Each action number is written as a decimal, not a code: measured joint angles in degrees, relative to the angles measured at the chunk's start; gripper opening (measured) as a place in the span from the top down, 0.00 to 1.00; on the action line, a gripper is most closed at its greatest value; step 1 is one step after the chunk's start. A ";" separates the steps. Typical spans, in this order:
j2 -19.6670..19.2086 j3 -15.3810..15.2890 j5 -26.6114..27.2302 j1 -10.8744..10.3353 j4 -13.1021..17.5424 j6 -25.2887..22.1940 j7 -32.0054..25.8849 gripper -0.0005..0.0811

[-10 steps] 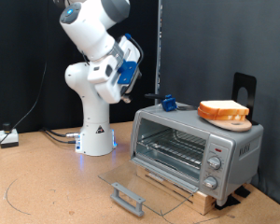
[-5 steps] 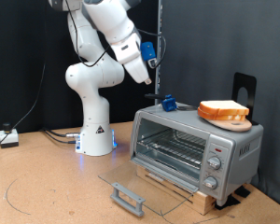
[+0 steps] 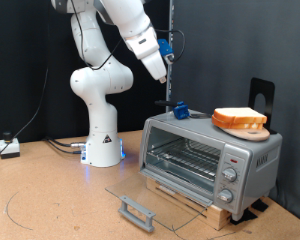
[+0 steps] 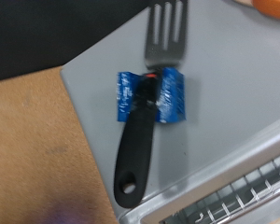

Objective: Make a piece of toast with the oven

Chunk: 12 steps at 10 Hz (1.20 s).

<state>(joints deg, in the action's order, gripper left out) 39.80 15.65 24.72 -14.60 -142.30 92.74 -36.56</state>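
Change: my gripper has swung up over the boxy silver oven.
Grip: holding nothing; open or closed, I cannot tell.
Below: black spatula.

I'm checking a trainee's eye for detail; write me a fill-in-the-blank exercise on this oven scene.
1. The oven has its glass door ____.
2. A bread slice on a wooden disc sits on the oven's ____.
3. The black spatula has a ____ block around its handle.
4. The pincer hangs ____ the oven, holding nothing.

Missing words: open; top; blue; above
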 joint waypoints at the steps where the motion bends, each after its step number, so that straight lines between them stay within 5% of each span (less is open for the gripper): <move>1: 2.74 -0.60 0.01 -0.01 -1.09 0.03 -1.45 0.00; 5: 13.34 -5.39 -0.02 3.31 -6.74 3.87 6.69 0.00; 9: 15.43 -7.16 0.03 4.84 -9.86 4.74 8.60 0.00; 12: 18.69 -8.78 5.55 3.96 -15.33 16.68 4.23 0.00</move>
<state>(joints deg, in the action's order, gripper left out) 58.49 6.88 30.27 -10.64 -157.63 109.42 -32.33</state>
